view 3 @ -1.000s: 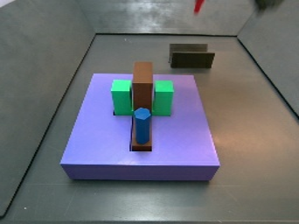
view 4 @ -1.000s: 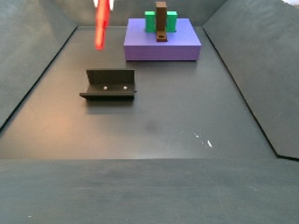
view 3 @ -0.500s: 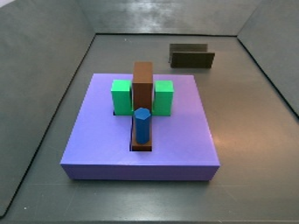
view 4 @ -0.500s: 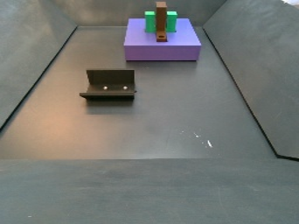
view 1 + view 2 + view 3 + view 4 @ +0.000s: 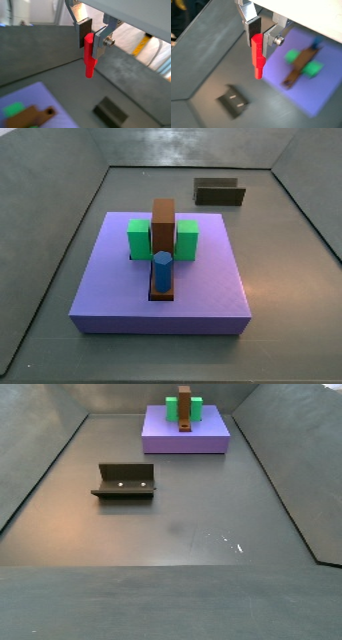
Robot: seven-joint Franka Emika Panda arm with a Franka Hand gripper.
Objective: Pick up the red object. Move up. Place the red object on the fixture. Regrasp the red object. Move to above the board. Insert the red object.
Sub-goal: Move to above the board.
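Wrist views come first: in both, the gripper (image 5: 93,40) has its flat silver fingers (image 5: 85,28) closed on the upper end of the red object (image 5: 89,56), which hangs straight down below the pads. In a wrist view the gripper (image 5: 260,37) holds the red object (image 5: 258,57) high above the dark floor, with the fixture (image 5: 234,101) far beneath and to one side, and the board (image 5: 308,75) with its green blocks (image 5: 311,68) and brown bar (image 5: 300,70) off to the other side. In the wrist view showing a corner of the board (image 5: 27,100), the fixture (image 5: 112,111) sits well apart from it, open floor between.

Side views show neither gripper nor red object; a second ago the peg's red tip was still visible at the top edge of both, and it has since gone out of frame. The board (image 5: 201,288) carries the blue peg (image 5: 162,271) in front of the brown bar (image 5: 163,223). The fixture (image 5: 219,193) stands behind it, well clear of the back wall. In a side view the fixture (image 5: 126,481) is alone on wide bare floor, the board (image 5: 186,436) well beyond it.
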